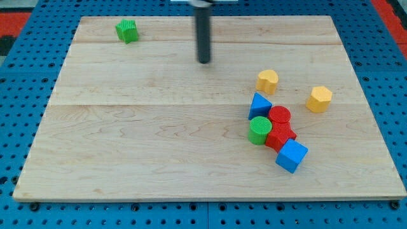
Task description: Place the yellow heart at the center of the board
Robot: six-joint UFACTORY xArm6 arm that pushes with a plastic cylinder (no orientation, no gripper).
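Two yellow blocks lie on the right half of the wooden board (127,146). One yellow block (267,81) lies nearer the middle and the other yellow block (319,99) is further to the view's right. The one nearer the middle is the heart. My tip (203,62) stands on the board near the view's top, left of and above the nearer yellow block, and well apart from it. It touches no block.
Below the yellow blocks sits a tight cluster: a blue triangle (259,105), a red cylinder (279,116), a green cylinder (259,130), a second red block (280,137) and a blue cube (291,156). A green block (127,30) lies at the top left corner.
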